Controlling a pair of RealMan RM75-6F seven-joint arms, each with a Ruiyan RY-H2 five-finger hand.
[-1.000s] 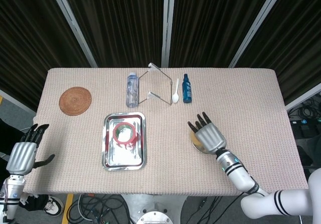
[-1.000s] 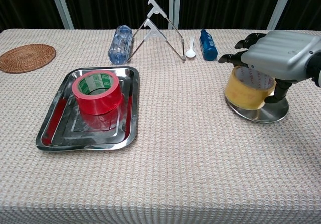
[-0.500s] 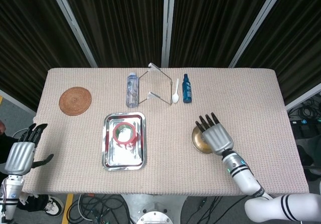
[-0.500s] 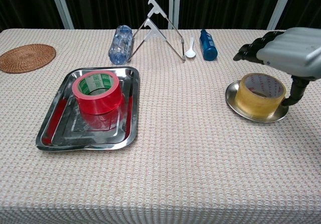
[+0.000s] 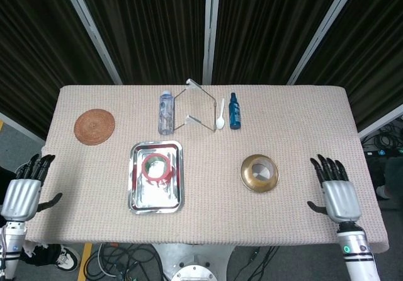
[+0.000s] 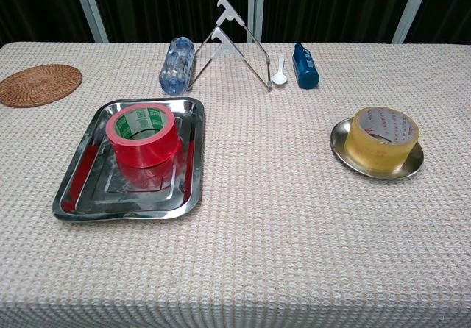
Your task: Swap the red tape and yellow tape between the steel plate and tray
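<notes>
Table now shows yellow tape [image 6: 382,137] on the steel plate [image 6: 341,146]; my right hand [image 5: 339,193] withdrew, released, swap apparently finished.

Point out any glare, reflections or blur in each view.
Chest view: sharp; the tray mirrors the red tape on its floor, and the steel plate shows mild sheen. Head view: sharp, even light; the tray floor glares white.

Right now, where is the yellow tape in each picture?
Head view: the yellow tape is right of centre, sitting on the round steel plate.
Chest view: it is at the right, mid-height, on the same plate.
Shared landmark: the blue bottle lies beyond it on the table, slightly to its left, in both views.
</notes>
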